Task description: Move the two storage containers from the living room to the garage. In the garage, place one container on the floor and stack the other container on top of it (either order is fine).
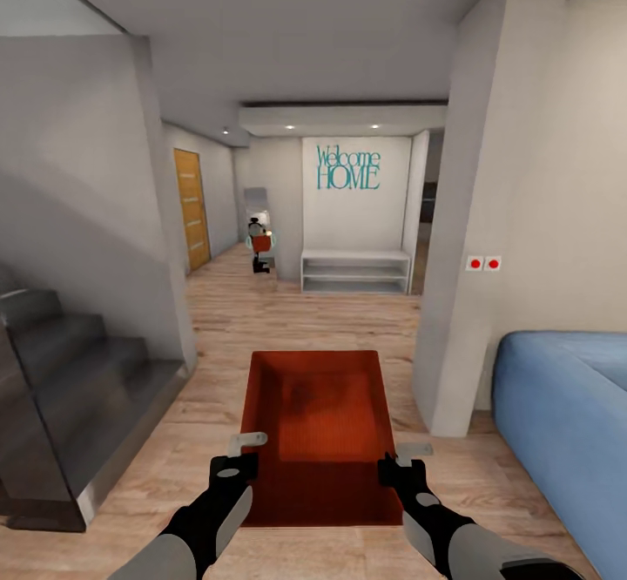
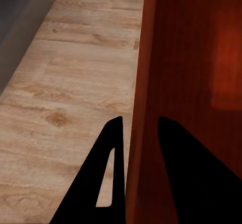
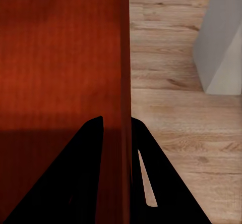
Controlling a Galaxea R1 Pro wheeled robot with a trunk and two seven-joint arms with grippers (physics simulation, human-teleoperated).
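Container: a red-orange storage container (image 1: 320, 419), open-topped and rectangular, is held out in front of the robot above the wood plank floor (image 1: 296, 319), level, its long sides running away from the body.
Build: the thin plain walls look stiff enough to keep their shape; empty, so I'd judge it light, though wide and awkward for one arm.
Surface: smooth and plain, likely slippery, and a pinch on such a thin wall could let it swing or slide.
Where to hold: the two long side walls near the close end, one per arm, which is where it is taken now.
Left gripper (image 2: 135, 176): pinching the left wall, one finger inside the box and one outside.
Right gripper (image 3: 117, 171): pinching the right wall the same way, fingers pressed on either face.
Room: living room side, a blue sofa (image 1: 566, 423) to the right, dark stairs (image 1: 65, 388) to the left, a white pillar (image 1: 470, 240) just beyond the box.
Ahead: a hallway with a white shelf (image 1: 355, 272) under a "Welcome HOME" sign (image 1: 348, 168), and a yellow door (image 1: 192, 208) on the left.
Progress: no garage in sight, so by my reckoning the carry is only starting.
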